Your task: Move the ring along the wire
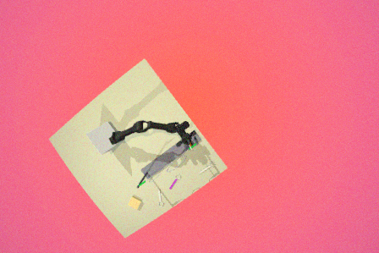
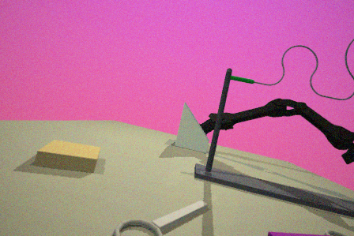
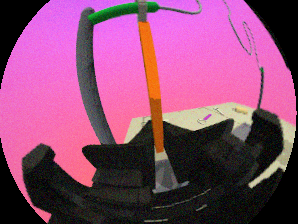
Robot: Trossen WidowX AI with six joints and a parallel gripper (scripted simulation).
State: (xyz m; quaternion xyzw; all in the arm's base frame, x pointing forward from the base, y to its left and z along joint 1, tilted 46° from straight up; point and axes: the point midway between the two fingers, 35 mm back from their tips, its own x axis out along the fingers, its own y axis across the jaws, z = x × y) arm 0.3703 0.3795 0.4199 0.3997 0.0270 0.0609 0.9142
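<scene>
My gripper (image 3: 153,121) (image 1: 189,142) is shut on the lower part of the orange handle (image 3: 151,70). The grey ring (image 3: 142,11) is seen nearly edge-on at the handle's top, around the green part (image 3: 116,12) (image 1: 194,145) beside the near post (image 3: 86,60). Whether the ring touches the green part cannot be told. The thin grey wire (image 2: 299,46) winds away from there. The other green part (image 2: 242,80) (image 1: 142,184) is at the other post (image 2: 220,118), which stands far right in the wrist view. The ring and gripper are outside the exterior view.
The posts stand on a long dark base (image 2: 276,189) (image 1: 162,164). A yellow block (image 1: 134,202) (image 2: 69,157) lies beyond the far post. Loose rings with a white handle (image 2: 179,215) and a purple handle (image 1: 173,184) lie on the table. A pale wedge (image 2: 190,134) stands behind.
</scene>
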